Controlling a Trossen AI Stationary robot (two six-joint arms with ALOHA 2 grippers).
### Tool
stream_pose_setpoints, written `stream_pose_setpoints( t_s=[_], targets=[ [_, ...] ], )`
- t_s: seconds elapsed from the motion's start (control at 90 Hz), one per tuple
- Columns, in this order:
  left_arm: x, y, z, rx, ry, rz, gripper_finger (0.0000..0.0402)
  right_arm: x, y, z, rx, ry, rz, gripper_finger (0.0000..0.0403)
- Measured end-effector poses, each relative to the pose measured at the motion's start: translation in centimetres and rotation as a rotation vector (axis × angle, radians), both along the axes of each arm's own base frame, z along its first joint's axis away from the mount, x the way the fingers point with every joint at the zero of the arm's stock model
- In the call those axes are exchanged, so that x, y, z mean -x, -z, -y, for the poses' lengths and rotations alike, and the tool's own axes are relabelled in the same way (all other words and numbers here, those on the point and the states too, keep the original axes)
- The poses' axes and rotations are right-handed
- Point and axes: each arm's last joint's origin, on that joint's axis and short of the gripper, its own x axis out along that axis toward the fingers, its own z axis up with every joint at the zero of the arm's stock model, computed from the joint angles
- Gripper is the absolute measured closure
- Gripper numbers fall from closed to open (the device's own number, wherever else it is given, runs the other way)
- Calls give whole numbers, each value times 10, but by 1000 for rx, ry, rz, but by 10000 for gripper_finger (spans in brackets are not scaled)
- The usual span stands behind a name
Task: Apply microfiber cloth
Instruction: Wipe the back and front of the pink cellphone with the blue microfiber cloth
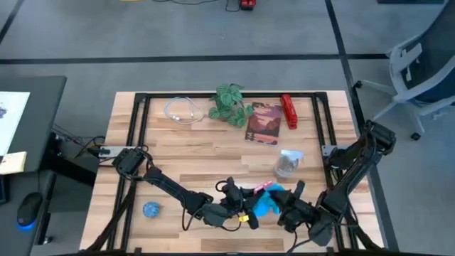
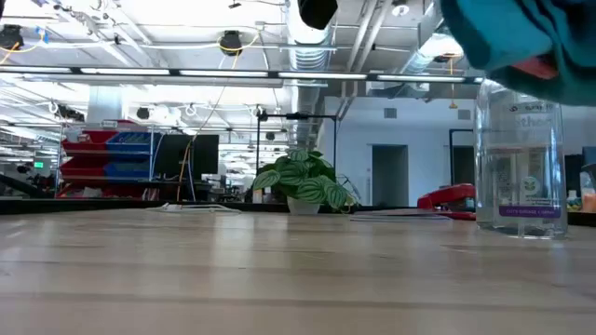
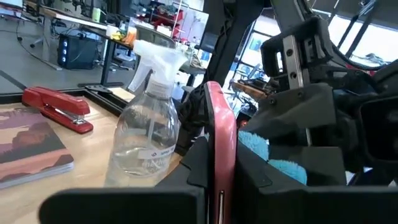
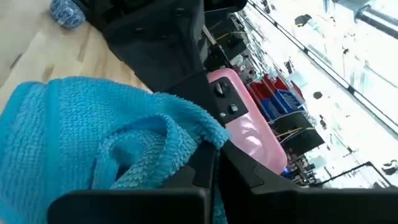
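One wooden bench (image 1: 199, 160) carries everything, with a black frame round its edge. Two dark arms reach in over its left and right sides and meet in the middle.

The left end effector (image 1: 238, 203) is clamped on one phone (image 3: 219, 143), a pink-cased one held on edge and lifted off the bench. In the right wrist view the phone's broad pink face shows, with the case lying against the cloth.

The right end effector (image 1: 284, 206) is closed on one cloth (image 4: 93, 143), bright sky-blue and bunched into folds, raised off the bench and touching the phone. From above the cloth sits between the two end effectors, near the front edge, right of centre. At bench height a corner of it hangs in the top right, above the bottle.

One book (image 1: 264, 123) with a reddish cover lies flat toward the far side. Just left of it stands one small potted plant (image 1: 229, 103) with striped green leaves. One clear spray bottle (image 1: 288, 162) stands upright right of centre, between the book and the raised cloth. One red stapler (image 1: 288, 111) lies beside the book's right edge. One white cable (image 1: 183, 110) is looped left of the plant. One small blue patterned ball (image 1: 151, 209) rests near the front left, well apart from the rest.
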Motion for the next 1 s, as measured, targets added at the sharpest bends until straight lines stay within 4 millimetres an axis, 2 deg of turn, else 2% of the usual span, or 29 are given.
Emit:
stream_pose_setpoints(
  t_s=[0.167, 0.278, 0.378, 0.478, 0.756, 0.878, 1.0],
  targets=[
    [0, 9, 2, -35, 19, -46, 391, 1, 27, -2, -104, -48, -43, 403],
    [0, 11, 2, -41, 25, -58, 391, 4, 39, -5, -90, -54, -70, 403],
    [0, 9, 2, -22, 35, -47, 391, 6, 33, -7, -41, -49, -55, 403],
    [0, 4, 2, -4, 44, -29, 391, 9, 17, -6, 18, -31, -37, 403],
    [0, 5, 5, -1, 105, -36, 391, 17, -21, 10, 46, 48, 19, 403],
    [1, 6, 8, -7, 139, -44, 391, 17, -20, 11, 12, 48, 35, 403],
    [1, 7, 8, -28, 132, -49, 391, 15, -7, 8, -14, 36, 33, 403]
  ],
)
